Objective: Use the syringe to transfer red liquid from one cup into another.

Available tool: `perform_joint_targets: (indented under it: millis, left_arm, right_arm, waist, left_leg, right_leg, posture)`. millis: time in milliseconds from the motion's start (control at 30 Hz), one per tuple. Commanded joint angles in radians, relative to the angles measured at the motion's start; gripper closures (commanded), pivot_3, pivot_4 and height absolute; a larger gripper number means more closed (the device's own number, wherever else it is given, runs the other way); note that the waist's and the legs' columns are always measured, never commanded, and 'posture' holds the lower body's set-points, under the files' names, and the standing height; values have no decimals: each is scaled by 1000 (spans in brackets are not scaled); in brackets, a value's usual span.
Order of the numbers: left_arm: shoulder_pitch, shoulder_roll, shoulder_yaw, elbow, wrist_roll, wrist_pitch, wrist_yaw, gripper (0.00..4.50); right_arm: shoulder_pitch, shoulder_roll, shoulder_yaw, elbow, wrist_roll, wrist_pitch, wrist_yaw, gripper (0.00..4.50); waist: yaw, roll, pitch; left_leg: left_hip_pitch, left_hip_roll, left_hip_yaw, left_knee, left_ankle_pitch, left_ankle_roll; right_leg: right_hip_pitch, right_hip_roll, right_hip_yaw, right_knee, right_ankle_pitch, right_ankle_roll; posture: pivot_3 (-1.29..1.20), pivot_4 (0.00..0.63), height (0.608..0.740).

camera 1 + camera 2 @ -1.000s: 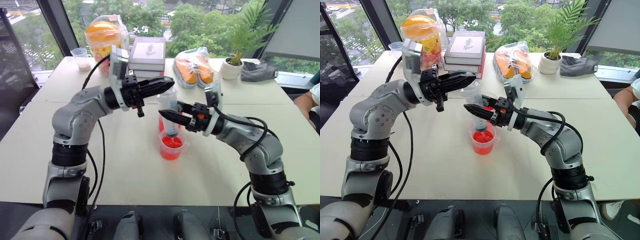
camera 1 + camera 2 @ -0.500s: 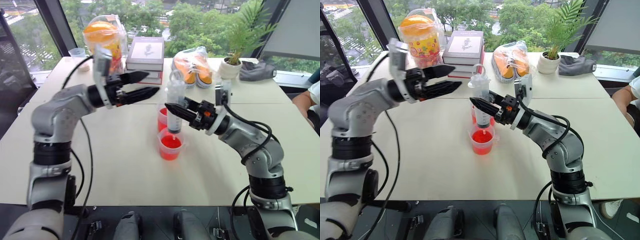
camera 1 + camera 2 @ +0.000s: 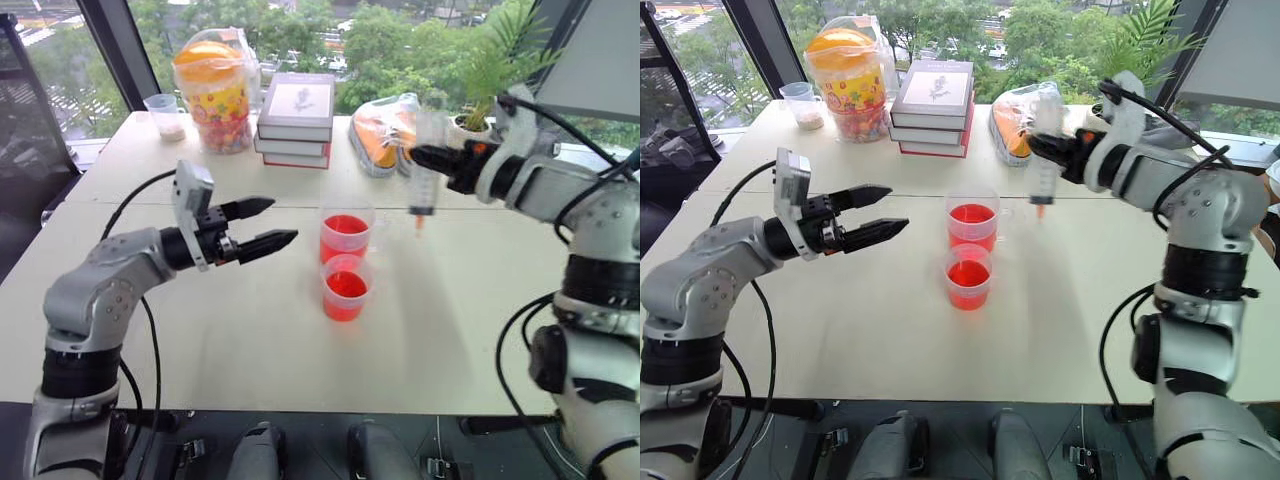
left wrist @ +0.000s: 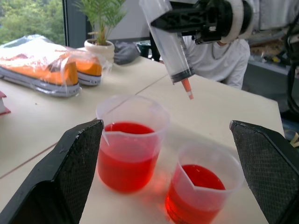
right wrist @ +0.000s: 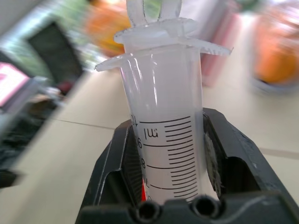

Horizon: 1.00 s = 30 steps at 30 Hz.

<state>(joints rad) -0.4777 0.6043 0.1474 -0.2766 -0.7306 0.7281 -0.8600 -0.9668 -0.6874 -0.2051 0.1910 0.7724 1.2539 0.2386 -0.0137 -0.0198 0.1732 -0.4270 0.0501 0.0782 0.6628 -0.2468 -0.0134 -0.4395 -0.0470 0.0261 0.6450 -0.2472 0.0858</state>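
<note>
The right gripper (image 3: 440, 158) is pinching the syringe (image 3: 424, 180) by its barrel, holding it upright, tip down, over the table (image 3: 450, 300) toward its right edge, clear of both cups. The tall cup (image 3: 346, 235) and short cup (image 3: 345, 287) are standing mid-table, leftward of the tip. The left gripper (image 3: 262, 222) is standing spread, empty, beside them.

Syringe (image 5: 164, 116): clear glossy plastic, printed marks. Both cups (image 4: 131, 140) (image 4: 203, 189): transparent smooth plastic. Left gripper's pads (image 4: 77, 168): matt black, textured. Table (image 3: 420, 330): matt.
</note>
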Motion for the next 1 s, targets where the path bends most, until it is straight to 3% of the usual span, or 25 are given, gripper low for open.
perform_joint_targets:
  millis: [33, 267, 467, 567, 667, 833, 1000]
  left_arm:
    - [7, -9, -3, -46, 2, -26, 20, 36]
    - [34, -19, -23, -69, 10, -33, 41, 36]
    - [34, -17, -27, -78, 10, -30, 51, 36]
    - [37, -5, -28, -79, 10, -24, 52, 0]
    - [35, 10, -21, -79, 4, -21, 47, 0]
    - [43, 43, -1, -77, -7, -18, 36, 0]
    - [60, 82, 32, -80, -24, -5, 33, 0]
  right_arm:
    - [-71, -75, 158, 165, -143, 60, 65, 3105]
    - [-108, -70, 378, 431, -358, -2, 201, 3105]
    - [-128, -22, 384, 593, -461, -74, 251, 3105]
    - [-130, -21, 349, 607, -472, -86, 279, 1679]
    - [-120, -48, 329, 516, -466, -57, 315, 71]
    - [7, -154, 320, 133, -442, -86, 415, 19]
    - [217, -244, 173, -303, -302, -115, 546, 19]
  waist:
    - [-4, 0, 0]
    - [-11, 0, 0]
    - [-6, 0, 0]
    - [-6, 0, 0]
    - [-5, 0, 0]
    - [0, 0, 0]
    - [0, 0, 0]
  left_leg:
    - [0, 0, 0, 0, 0, 0]
    - [0, 0, 1, 0, 0, 0]
    - [0, 0, 1, 0, 0, 0]
    - [0, 0, 1, 1, 0, 0]
    - [0, 0, 1, 1, 0, 0]
    - [-1, 0, 0, 0, 0, 0]
    - [-1, 0, -1, -1, 0, 0]
  right_leg:
    - [0, 0, 0, 0, 0, 0]
    - [-2, 2, 2, 1, 2, 3]
    - [-1, 2, 2, 1, 2, 3]
    - [-1, 2, 1, 0, 2, 3]
    - [-1, 1, 1, 1, 2, 3]
    - [-2, 1, 1, 1, 2, 4]
    - [-2, 1, 0, 1, 1, 4]
  posture:
    - [0, 150, 740]
    - [0, 150, 740]
    - [0, 150, 740]
    - [0, 150, 740]
    - [0, 150, 740]
    - [0, 150, 740]
    - [0, 150, 740]
